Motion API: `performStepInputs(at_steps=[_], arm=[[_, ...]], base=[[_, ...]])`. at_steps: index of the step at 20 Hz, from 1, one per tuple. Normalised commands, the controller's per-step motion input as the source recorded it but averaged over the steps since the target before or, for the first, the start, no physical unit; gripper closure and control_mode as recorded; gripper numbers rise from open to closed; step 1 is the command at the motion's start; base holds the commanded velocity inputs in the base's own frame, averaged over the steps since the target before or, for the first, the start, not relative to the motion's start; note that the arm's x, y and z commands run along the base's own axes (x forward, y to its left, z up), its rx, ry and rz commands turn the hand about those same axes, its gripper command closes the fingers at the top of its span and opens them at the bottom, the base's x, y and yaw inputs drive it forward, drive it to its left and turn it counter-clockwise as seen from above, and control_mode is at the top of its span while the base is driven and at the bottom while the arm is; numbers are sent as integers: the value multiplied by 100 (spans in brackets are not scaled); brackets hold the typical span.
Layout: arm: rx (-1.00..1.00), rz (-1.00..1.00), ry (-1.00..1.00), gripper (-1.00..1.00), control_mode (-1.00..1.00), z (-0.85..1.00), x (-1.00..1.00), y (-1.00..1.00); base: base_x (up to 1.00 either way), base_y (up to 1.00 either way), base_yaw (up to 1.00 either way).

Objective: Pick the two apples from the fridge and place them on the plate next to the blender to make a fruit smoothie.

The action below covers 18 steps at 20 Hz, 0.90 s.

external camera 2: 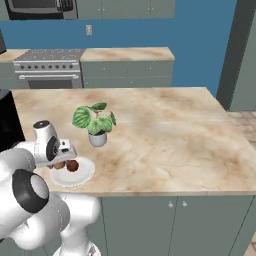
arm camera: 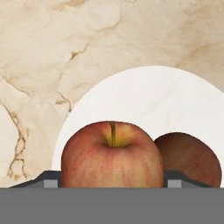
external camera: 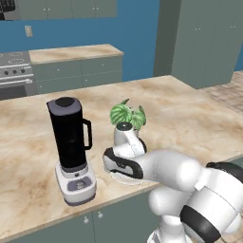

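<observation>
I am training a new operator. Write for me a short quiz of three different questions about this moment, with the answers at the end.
1. True or false: both apples are over the plate.
2. Multiple choice: what stands on the counter just behind the plate in the right base view? A) a kettle B) a potted plant C) a toaster
3. Short answer: in the left base view, which appliance stands to the left of the arm?

Key
1. True: the near apple sits between the fingers of the gripper, the other apple beside it.
2. B
3. The blender.
</observation>
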Motion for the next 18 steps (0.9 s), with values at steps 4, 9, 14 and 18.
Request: performStepInputs(at_steps=[4,9,14,18], arm=[[0,0,0,-100,-100,47,0,0],[0,0,-9,-100,-100,49,-28,-24],[2,0,-37,-100,-100,55,-89,-64],[4,0,-60,-100,-100,61,-100,-71]], base=[[0,0,0],[0,0,0],[0,0,0],[0,0,0]])
